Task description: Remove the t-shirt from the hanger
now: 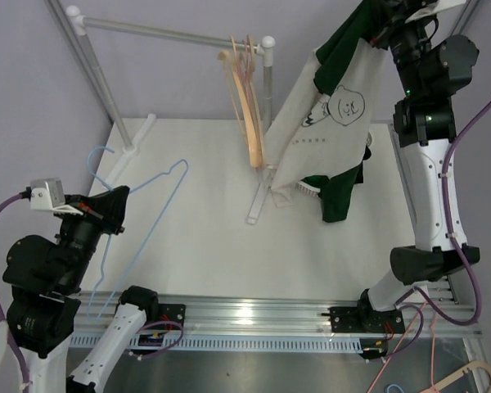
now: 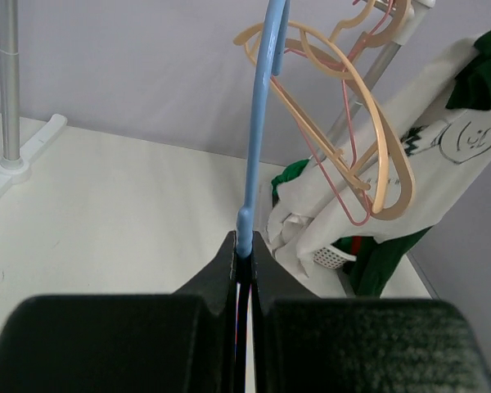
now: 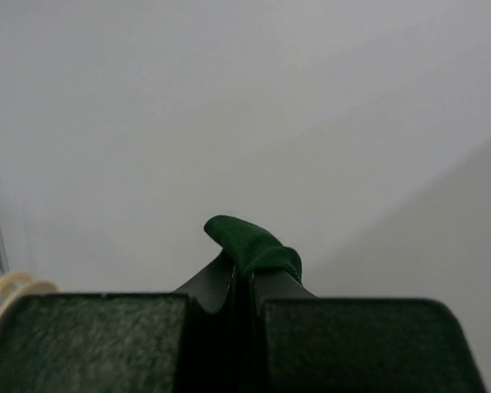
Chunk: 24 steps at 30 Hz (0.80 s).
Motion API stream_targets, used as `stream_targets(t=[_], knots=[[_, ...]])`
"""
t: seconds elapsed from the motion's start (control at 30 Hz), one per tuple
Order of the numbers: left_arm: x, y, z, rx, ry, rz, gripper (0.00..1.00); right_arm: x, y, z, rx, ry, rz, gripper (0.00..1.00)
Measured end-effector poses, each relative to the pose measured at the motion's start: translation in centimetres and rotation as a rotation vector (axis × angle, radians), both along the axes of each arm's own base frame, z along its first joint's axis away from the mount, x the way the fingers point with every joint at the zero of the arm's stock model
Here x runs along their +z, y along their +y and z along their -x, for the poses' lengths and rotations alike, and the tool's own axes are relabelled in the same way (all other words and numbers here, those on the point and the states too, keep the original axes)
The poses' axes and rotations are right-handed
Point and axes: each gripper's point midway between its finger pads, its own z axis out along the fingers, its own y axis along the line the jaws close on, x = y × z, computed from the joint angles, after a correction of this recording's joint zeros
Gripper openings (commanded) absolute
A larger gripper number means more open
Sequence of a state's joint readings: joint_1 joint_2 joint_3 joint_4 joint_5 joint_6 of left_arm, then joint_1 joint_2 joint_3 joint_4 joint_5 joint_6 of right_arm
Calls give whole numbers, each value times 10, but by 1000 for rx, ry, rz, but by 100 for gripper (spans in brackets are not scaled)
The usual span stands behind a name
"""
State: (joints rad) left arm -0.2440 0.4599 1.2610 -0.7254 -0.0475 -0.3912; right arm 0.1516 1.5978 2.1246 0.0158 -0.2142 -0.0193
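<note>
Right pincer [image 3: 247, 274] is closed tight on a green fold of the t-shirt [image 1: 311, 131], at 1 o'clock in the top view, while the left pincer [image 2: 244, 254] is clamped on the blue wire hanger [image 2: 254, 155] at 9 o'clock. Below them the white counter [image 1: 204, 246] is spread. At 12 o'clock a metal rack [image 1: 172, 34] is stood, with peach hangers [image 1: 247, 123] hung from its rail. The cream t-shirt, trimmed in green, is hung just beside those hangers, well apart from the blue hanger, on which no cloth is carried.
</note>
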Motion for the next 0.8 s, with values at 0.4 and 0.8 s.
stream_targets(t=[0.4,0.8], knots=[[-13,-10,-36,-7,61,-23,1,66,-40,-64,82,-358,-364,0],[-21,-15,-51,-15,69,-35,1,-238,-18,-154,27,486,-319,0]])
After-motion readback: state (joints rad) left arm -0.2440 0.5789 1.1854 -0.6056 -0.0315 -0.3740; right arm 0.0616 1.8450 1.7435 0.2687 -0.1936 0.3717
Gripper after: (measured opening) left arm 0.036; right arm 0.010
